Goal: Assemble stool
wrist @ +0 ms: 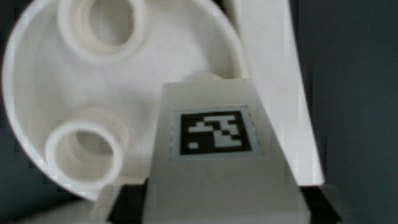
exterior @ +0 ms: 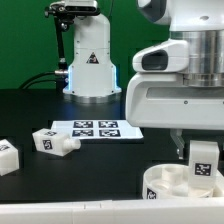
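Note:
The round white rimmed seat lies at the front on the exterior view's right. In the wrist view the seat shows two round sockets. My gripper is shut on a white block leg with a marker tag and holds it upright over the seat. In the wrist view the leg sits between my dark fingers, over the seat's rim side. I cannot tell whether the leg touches the seat. My gripper also shows in the wrist view.
A loose tagged leg lies on the black table next to the marker board. Another leg sits at the exterior view's left edge. The arm's base stands at the back. A pale rail runs along the front.

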`<action>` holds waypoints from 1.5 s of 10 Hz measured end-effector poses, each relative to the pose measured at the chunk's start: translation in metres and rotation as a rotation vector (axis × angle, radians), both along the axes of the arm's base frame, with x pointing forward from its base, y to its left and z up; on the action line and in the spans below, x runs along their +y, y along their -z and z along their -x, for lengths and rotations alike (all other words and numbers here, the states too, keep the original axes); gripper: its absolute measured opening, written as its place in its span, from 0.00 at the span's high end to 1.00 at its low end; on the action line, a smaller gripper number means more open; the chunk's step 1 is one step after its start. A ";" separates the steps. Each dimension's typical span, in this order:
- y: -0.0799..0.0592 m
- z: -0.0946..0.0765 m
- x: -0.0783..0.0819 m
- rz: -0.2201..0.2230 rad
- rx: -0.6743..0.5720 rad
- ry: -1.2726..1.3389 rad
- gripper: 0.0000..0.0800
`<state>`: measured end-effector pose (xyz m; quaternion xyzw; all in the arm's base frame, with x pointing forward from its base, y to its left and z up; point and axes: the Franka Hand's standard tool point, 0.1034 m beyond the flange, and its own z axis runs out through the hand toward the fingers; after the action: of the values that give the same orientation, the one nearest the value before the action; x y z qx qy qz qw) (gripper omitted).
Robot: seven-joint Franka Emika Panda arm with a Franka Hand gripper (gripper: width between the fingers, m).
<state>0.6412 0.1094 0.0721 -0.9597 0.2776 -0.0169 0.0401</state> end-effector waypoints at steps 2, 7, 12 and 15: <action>0.000 0.003 -0.002 -0.029 -0.005 0.265 0.58; -0.003 0.007 -0.002 -0.021 0.018 0.211 0.38; -0.021 0.006 -0.007 0.005 0.001 -0.352 0.19; -0.019 0.006 -0.003 0.022 -0.020 -0.747 0.19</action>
<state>0.6347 0.1069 0.0914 -0.9950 -0.0924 -0.0133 0.0357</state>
